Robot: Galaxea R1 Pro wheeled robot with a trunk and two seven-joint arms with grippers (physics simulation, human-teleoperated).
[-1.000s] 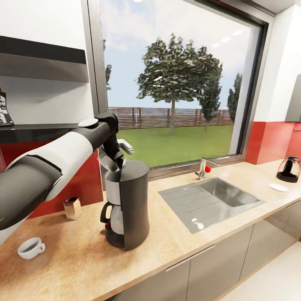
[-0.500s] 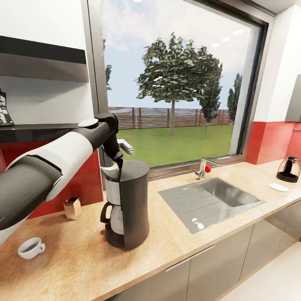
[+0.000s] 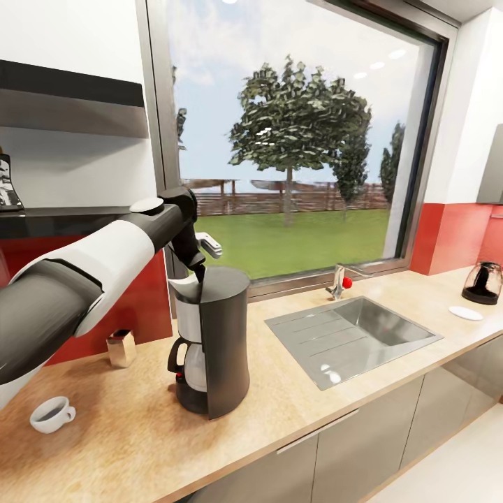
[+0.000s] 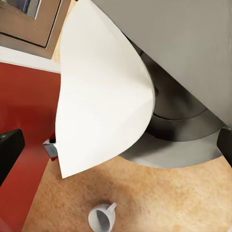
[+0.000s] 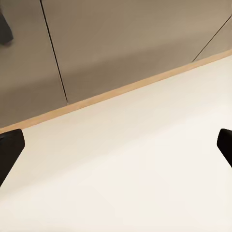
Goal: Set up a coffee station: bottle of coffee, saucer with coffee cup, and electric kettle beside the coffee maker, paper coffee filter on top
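Note:
The coffee maker [image 3: 213,339] stands on the kitchen countertop [image 3: 293,412]. My left gripper [image 3: 198,274] hangs just over its top, open. The paper coffee filter [image 4: 101,106] lies between the spread fingertips [image 4: 9,150], against the machine's top edge [image 4: 183,48]; in the head view the filter [image 3: 183,285] shows white at the machine's upper left. The coffee cup [image 3: 52,414] sits at the counter's left front. Far right stand the electric kettle [image 3: 483,283] and the saucer [image 3: 466,313]. The bottle of coffee [image 3: 7,183] is on the kitchen shelf [image 3: 70,220]. My right gripper [image 5: 116,150] is open over the floor.
A small metal container [image 3: 121,347] stands left of the coffee maker by the red backsplash. A steel sink [image 3: 353,335] with a tap [image 3: 340,281] is set in the counter under the window. Grey cabinet fronts [image 5: 121,43] run below.
A second ago the filter was held slightly higher at the gripper; it has come down onto the coffee maker's top edge and shows white. Almost nothing moved in the last half second.

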